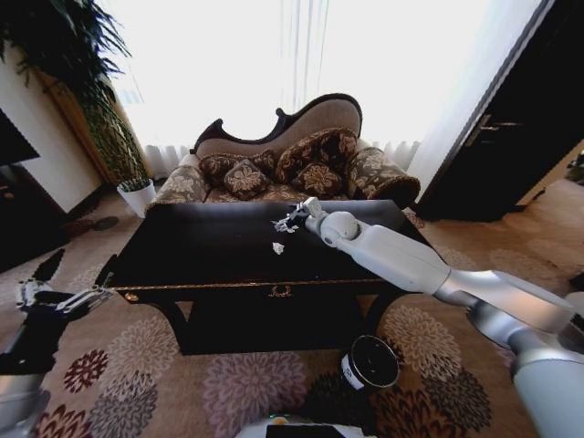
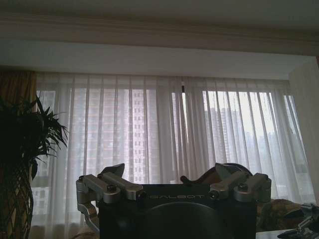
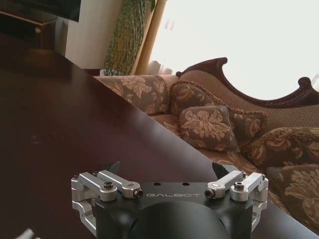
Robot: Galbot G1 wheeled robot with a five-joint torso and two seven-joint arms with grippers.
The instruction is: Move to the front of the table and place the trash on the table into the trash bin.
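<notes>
The glossy black table (image 1: 201, 251) with gold trim stands right in front of me. One small white paper ball (image 1: 277, 247) of trash lies near its middle. A second white scrap (image 1: 279, 224) sits just beyond it, at the tips of my right gripper (image 1: 291, 219), which reaches low over the tabletop. In the right wrist view this gripper (image 3: 167, 169) is open, with bare tabletop between its fingers. The trash bin (image 1: 370, 362), round and dark with a white label, stands on the carpet at the table's front right. My left gripper (image 1: 62, 294) hangs open at the lower left, off the table.
A patterned sofa (image 1: 283, 164) with cushions stands behind the table, before bright curtained windows. A potted plant (image 1: 135, 187) is at the far left and a dark door (image 1: 497, 128) at the right. Floral carpet (image 1: 246, 383) spreads in front of the table.
</notes>
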